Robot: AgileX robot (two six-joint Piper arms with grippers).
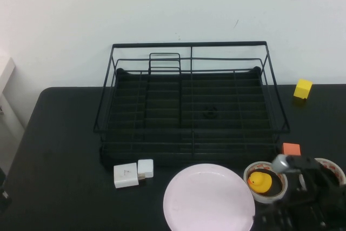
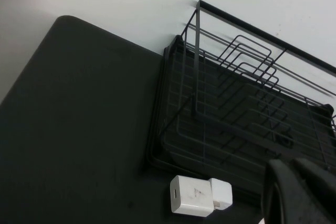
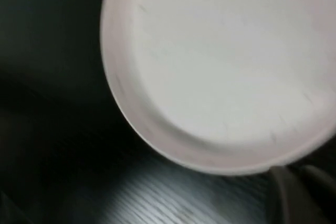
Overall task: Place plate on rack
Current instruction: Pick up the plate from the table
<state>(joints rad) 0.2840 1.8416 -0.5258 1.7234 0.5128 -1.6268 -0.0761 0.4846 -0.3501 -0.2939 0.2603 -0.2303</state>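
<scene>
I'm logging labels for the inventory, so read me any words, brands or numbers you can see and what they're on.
No readable text in any view.
White charger block: a faint grey triangular mark on its face, no legible letters.
Tape roll around the rubber duck: reddish marks on the rim, too small to read.
Plate, rack, yellow cube, orange block: plain.

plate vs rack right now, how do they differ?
Shape: the plate is a round, solid disc; the rack is a rectangular open wire frame with raised rails.
Colour: the plate is pale pink-white, the rack black.
Position: the plate lies flat at the table's near edge, in front of the rack, not on it; the rack sits farther back by the wall.
Both rest on the black table, and neither is held.
</scene>
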